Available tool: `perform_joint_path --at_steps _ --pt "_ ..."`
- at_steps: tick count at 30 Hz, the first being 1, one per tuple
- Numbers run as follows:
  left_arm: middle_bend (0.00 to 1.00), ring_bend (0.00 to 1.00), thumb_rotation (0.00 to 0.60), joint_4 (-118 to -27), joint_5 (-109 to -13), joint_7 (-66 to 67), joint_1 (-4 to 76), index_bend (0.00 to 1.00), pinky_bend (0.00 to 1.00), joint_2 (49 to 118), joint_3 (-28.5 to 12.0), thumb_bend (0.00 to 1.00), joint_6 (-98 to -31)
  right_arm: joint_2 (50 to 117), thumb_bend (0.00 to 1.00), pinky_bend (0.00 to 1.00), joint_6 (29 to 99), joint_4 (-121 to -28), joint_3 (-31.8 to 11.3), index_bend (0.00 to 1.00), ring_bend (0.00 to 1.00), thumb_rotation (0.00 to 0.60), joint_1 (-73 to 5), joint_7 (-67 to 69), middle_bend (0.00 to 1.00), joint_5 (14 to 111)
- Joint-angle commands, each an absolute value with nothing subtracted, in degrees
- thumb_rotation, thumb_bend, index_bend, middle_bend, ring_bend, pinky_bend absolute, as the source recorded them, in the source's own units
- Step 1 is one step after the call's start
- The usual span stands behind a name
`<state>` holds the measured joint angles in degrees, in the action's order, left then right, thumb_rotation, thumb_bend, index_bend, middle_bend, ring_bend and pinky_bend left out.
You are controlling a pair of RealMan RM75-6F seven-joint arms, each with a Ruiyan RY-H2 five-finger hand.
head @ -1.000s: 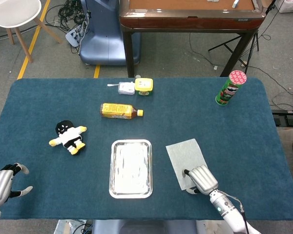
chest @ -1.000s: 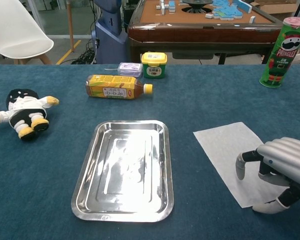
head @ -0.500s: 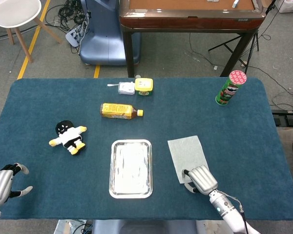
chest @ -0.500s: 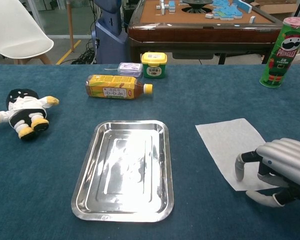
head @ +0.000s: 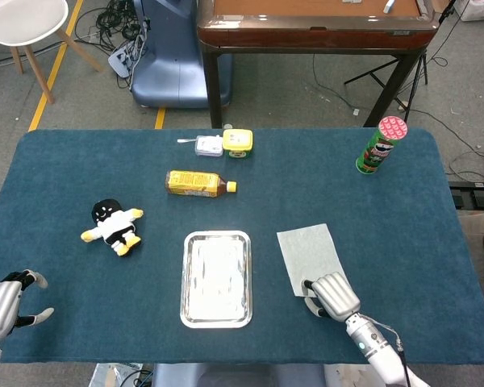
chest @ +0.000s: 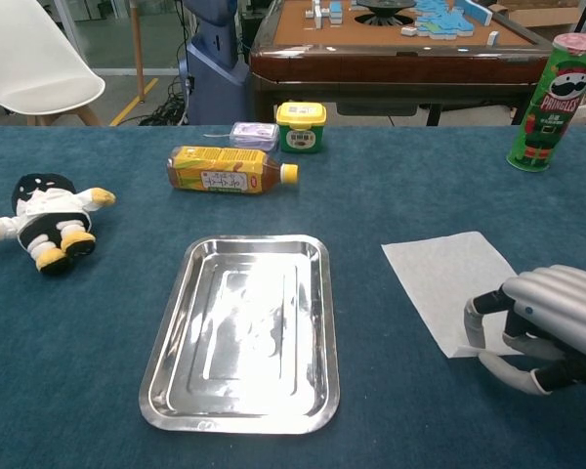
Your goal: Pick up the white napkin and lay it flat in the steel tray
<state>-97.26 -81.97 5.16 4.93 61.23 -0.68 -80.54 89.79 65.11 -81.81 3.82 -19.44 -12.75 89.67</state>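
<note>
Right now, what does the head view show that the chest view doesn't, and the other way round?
Only the head view shows the left hand, open at the table's near left corner, and the whole blue table with the floor around it. Only the chest view shows most of the game pieces on the wooden table behind. Both show the right hand at the near edge of the white napkin, the empty steel tray, the plush doll, the tea bottle and the Pringles can.
</note>
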Motion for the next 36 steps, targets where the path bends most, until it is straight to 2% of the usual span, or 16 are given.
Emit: perform_joint_path --at_steps 1,14,36 --pt "0.44 0.37 0.600 -97.3 -81.9 5.2 4.9 0.48 0.58 61.2 -0.7 0.07 -80.5 89.7 0.48 1.00 65.0 -82.0 3.8 0.55 1.00 0.600 -19.5 -12.5 1.00 89.5" --pt "0.44 0.37 0.600 -97.4 -81.9 5.2 4.9 0.48 0.58 61.1 -0.7 0.07 -80.6 89.7 0.50 1.00 66.8 -82.8 2.5 0.57 1.00 0.600 -19.1 -12.5 1.00 88.6" --pt "0.44 0.36 0.600 -97.6 -82.4 4.9 4.9 0.48 0.58 60.9 -0.6 0.07 -80.7 90.1 0.51 1.00 75.1 -89.3 -5.9 0.59 1.00 0.600 -18.5 -16.8 1.00 84.8"
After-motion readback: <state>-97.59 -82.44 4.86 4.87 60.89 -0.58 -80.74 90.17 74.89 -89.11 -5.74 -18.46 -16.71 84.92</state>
